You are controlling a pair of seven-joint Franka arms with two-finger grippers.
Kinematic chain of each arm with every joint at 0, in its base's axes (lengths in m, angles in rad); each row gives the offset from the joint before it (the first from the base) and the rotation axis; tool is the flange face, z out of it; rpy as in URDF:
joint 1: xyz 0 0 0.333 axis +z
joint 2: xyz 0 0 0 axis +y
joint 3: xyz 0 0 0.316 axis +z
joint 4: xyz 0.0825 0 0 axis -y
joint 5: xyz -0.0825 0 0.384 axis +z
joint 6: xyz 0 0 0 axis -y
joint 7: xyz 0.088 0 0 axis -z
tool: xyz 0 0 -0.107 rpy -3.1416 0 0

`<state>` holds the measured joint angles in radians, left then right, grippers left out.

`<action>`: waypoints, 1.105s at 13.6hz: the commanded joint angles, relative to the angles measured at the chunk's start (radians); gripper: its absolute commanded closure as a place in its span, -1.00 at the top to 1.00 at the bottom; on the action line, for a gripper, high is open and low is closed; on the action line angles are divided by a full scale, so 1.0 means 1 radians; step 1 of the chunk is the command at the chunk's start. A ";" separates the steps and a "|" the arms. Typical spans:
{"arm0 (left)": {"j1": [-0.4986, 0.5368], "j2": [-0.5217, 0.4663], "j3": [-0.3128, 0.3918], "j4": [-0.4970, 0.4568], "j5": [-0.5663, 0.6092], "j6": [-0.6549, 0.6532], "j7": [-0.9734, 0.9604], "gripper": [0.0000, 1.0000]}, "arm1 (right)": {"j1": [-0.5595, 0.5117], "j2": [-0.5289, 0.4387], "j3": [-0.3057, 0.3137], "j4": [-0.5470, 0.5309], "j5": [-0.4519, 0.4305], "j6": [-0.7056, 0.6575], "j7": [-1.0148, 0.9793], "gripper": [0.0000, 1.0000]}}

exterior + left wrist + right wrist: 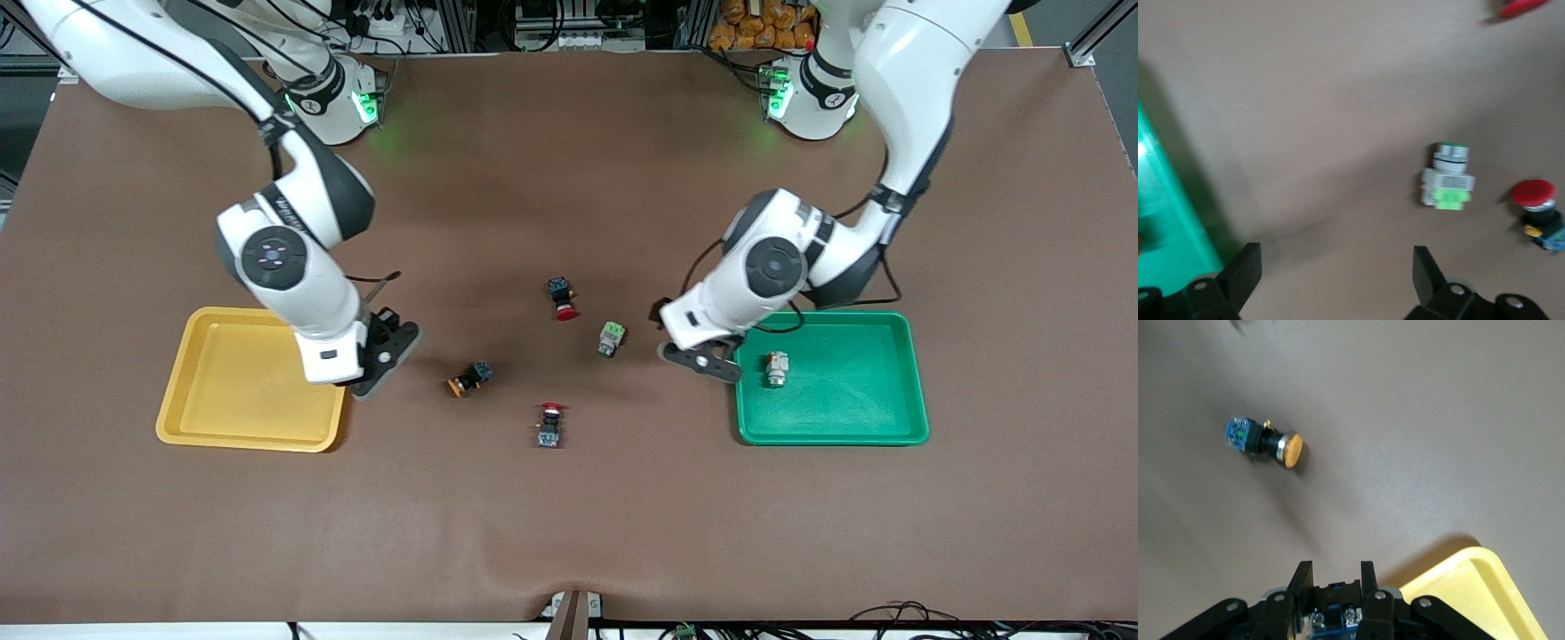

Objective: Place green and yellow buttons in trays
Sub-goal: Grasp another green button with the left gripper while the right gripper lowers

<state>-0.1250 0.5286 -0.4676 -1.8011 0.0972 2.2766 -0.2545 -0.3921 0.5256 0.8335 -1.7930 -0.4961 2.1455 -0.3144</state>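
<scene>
While the front view hides what the right gripper [378, 360] carries, the right wrist view shows it: its fingers [1301, 583] are pressed onto a small blue-bodied switch [1331, 613], whose cap cannot be seen. This gripper hangs just beside the yellow tray [213, 418] at its middle-of-the-surface end. The same wrist view also shows a yellow-capped button [1265, 441] lying on its side on the brown surface [569, 516], near the tray.

The left gripper [702, 356] is spread wide and holds nothing. It is over the surface just beside the green tray [889, 427]. Its wrist view shows the green button [1448, 179] lying on the surface between the fingertips and a red-capped switch [1538, 213] beside it. Only the front view shows a second whitish button [776, 368] lying inside the green tray.

There are two trays, one yellow and one green. I count two greenish buttons, one in the green tray and one on the surface. One yellow-capped button lies loose on the surface. Two red-capped switches lie on the surface, one [561, 298] farther from the front camera and one [550, 423] nearer.
</scene>
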 commanded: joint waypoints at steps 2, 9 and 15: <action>-0.086 0.057 0.009 0.057 0.025 0.056 -0.044 1.00 | -0.045 -0.030 0.044 -0.046 -0.004 0.011 -0.020 -1.00; -0.136 0.188 0.026 0.043 0.119 0.334 -0.095 1.00 | -0.105 -0.029 0.041 -0.014 -0.004 0.002 0.035 -1.00; -0.248 0.215 0.122 0.042 0.119 0.385 -0.169 1.00 | -0.177 -0.027 0.038 -0.017 -0.004 -0.084 -0.060 -1.00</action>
<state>-0.3441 0.7390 -0.3664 -1.7707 0.1911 2.6510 -0.3660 -0.5293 0.5224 0.8523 -1.7911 -0.4961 2.0928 -0.3345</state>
